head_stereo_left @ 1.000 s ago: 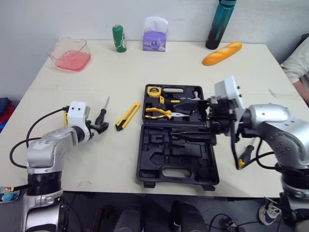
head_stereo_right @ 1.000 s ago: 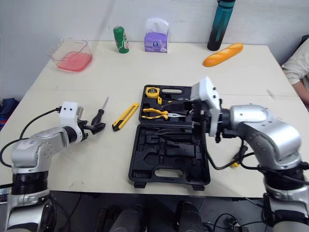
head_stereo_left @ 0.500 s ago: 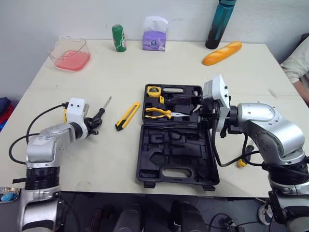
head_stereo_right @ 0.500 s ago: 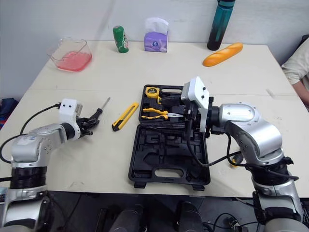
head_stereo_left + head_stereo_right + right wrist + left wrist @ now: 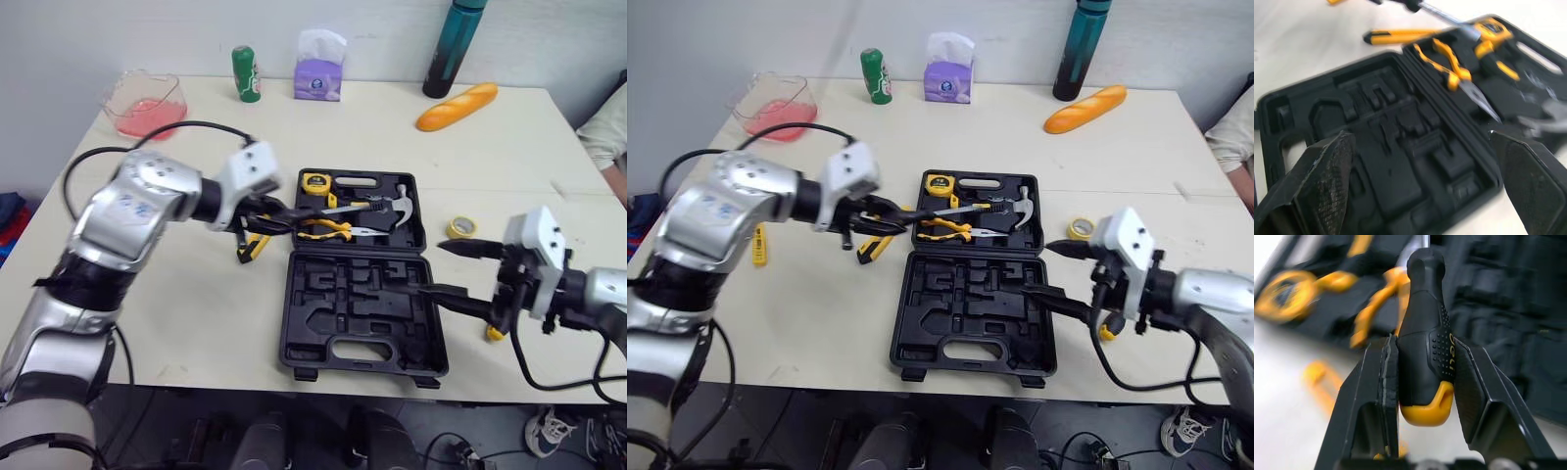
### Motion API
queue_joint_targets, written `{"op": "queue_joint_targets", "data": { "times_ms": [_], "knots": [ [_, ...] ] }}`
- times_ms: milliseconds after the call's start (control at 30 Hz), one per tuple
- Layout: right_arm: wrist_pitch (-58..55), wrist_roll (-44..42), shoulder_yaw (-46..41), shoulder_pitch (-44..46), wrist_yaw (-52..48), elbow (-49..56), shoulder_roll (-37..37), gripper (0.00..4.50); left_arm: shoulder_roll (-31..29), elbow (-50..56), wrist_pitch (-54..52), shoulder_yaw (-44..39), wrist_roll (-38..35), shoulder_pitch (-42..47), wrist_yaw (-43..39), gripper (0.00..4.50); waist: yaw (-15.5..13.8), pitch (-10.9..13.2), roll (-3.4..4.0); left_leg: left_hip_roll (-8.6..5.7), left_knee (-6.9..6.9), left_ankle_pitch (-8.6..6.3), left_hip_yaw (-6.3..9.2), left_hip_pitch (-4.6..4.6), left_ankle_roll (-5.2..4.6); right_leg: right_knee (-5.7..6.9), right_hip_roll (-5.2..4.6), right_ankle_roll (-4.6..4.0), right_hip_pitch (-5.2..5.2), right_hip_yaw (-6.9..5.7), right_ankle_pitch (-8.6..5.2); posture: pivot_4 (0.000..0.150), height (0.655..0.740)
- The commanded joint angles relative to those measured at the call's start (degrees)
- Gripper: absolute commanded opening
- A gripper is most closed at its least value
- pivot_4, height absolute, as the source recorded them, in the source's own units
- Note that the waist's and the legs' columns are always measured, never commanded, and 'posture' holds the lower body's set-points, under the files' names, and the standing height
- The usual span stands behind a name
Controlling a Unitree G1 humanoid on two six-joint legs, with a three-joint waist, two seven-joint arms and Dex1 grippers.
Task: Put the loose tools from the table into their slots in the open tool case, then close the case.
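Observation: the left gripper has left the tabletop at the left and now hangs over the far-left part of the open tool case. Its fingers are clamped on the black handle of the screwdriver, which a second ago lay on the tabletop. The shaft points right, across the far half of the case, above the pliers and just short of the hammer.

The right gripper has pulled back from over the case to its right edge. Its fingers are wide apart and hold nothing.

Consequence: the pick-up is done and the screwdriver is in transit, not yet seated in any slot. With the right arm withdrawn, the way into the case looks open for the left.

Outstanding: the utility knife lies on the tabletop just left of the case, under the left gripper. A yellow tape roll sits just right of the case. A yellow-ended tool lies beside the right gripper, mostly hidden. The near half's slots are empty and the case remains open, so closing appears some way off.
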State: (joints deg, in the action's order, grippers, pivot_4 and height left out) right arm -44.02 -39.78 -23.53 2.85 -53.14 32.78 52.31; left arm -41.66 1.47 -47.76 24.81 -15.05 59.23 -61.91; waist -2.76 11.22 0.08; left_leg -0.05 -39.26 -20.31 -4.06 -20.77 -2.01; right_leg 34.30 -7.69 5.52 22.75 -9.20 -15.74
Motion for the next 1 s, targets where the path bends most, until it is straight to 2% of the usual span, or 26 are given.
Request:
{"op": "queue_joint_targets", "data": {
  "times_ms": [33,167,433,967,1000],
  "knots": [
    [-0.7,-1.9,-5.5,-3.4,1.8,4.5,0.1,4.50,-0.4,1.0,-1.0,5.9,3.0,2.2,-5.4,1.11,0.3,0.0,-0.01,0.01,0.00,0.00,-0.02,0.02,0.00,0.01,0.01,0.00,0.00,0.01,0.00,0.150,0.7400],
    [-1.2,-3.0,-7.4,-7.4,4.2,7.7,-1.1,4.50,3.8,-2.3,-3.4,10.5,6.4,4.8,-5.0,1.11,0.1,0.0,-0.03,0.03,0.00,0.00,-0.01,0.06,0.00,0.05,0.01,0.00,-0.01,0.08,0.00,0.150,0.7400],
    [-0.8,-4.3,-8.8,-10.7,6.6,9.3,-1.5,4.50,9.4,-9.7,-1.4,9.9,9.9,6.3,-3.5,1.11,-0.2,0.0,-0.05,0.01,-0.19,-0.01,0.23,-0.16,-0.02,0.05,-0.03,0.00,-0.01,0.09,0.00,0.150,0.7400],
    [0.7,-3.4,-7.2,-10.9,7.1,7.8,-1.0,4.50,12.2,-12.0,4.0,9.9,13.5,4.8,-3.6,1.11,-0.3,0.0,-0.05,0.00,-0.52,-0.04,0.39,-0.38,-0.09,0.13,-0.07,0.00,0.01,0.05,0.00,0.150,0.7400],
    [0.8,-3.4,-7.1,-11.0,7.1,7.8,-1.1,4.50,12.2,-12.0,4.2,9.6,13.3,4.6,-3.7,1.61,-0.3,0.0,-0.05,0.00,-0.52,-0.04,0.39,-0.37,-0.09,0.13,-0.07,0.00,0.01,0.05,0.00,0.150,0.7400]
  ]
}}
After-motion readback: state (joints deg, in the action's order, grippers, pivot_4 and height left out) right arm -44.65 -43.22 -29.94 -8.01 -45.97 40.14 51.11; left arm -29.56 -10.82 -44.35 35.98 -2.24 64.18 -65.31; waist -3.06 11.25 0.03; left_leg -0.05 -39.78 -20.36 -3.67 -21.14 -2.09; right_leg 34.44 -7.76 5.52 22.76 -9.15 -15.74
